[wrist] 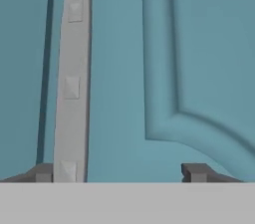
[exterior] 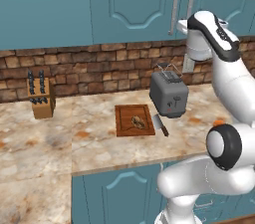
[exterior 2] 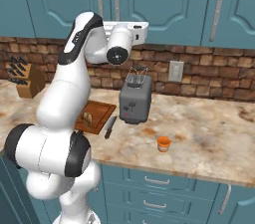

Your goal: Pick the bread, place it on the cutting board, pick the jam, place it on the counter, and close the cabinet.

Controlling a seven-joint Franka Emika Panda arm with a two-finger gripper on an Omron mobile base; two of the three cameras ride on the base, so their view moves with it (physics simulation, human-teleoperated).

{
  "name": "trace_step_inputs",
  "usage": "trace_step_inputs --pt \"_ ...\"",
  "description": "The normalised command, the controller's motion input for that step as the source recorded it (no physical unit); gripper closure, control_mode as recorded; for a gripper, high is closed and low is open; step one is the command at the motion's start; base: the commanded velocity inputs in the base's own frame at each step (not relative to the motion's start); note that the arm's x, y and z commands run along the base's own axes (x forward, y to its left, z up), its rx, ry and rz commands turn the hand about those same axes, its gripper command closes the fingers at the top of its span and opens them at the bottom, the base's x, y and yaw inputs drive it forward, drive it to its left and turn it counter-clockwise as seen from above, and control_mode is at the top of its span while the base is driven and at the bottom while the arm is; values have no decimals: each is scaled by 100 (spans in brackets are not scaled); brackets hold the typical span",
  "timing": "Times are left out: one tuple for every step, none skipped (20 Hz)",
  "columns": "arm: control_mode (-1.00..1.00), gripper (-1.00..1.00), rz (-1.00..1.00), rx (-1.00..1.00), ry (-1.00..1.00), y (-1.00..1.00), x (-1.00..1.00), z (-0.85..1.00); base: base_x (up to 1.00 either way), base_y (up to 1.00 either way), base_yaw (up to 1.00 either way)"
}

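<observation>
Looks like we're on the last step: small brown crusty bread (exterior: 138, 122) sits on the dark-brown grooved wooden cutting board (exterior: 124, 114), tiny orange jam jar (exterior 2: 163, 143) on the marbled beige counter (exterior 2: 209, 138), and our empty, spread-wide gripper (wrist: 119, 173) faces the teal arched-panel wall cabinet (wrist: 199, 44) beside its pale bar handle (wrist: 72, 78), which is already shut flush.
</observation>
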Motion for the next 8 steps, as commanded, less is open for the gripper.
trace_step_inputs --pt "-100 -100 -4 0 0 5 34 0 0 0 0" --pt "-100 -100 -4 0 0 5 29 0 0 0 0" --pt "-100 -100 -4 0 0 5 31 0 0 0 0" --pt "-100 -100 -4 0 0 4 27 0 0 0 0" --pt "-100 -100 -3 0 0 4 26 0 0 0 0" --pt "-100 -100 -3 0 0 3 28 0 0 0 0" --pt "-100 -100 -2 0 0 0 26 0 0 0 0" --pt "-100 -100 -2 0 0 1 28 0 0 0 0"
